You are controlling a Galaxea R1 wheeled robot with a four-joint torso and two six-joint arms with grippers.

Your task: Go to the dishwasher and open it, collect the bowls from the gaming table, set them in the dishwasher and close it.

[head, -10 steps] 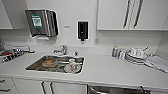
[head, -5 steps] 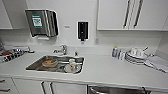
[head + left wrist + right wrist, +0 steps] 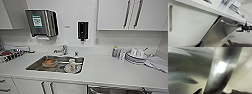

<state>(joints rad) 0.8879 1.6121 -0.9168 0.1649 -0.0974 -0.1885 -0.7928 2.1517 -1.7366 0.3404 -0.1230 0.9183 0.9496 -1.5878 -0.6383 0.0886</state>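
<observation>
One dishwasher (image 3: 221, 31), door ajar

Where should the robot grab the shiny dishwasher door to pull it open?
Best on the round steel bar handle across the top of the stainless-steel dishwasher door, coming from the front. The bar stands off the door, leaving room behind it, and the door already tilts outward at its top.

White counter (image 3: 105, 72) carries stacked plates (image 3: 135, 57) and a bottle (image 3: 114, 52).
</observation>
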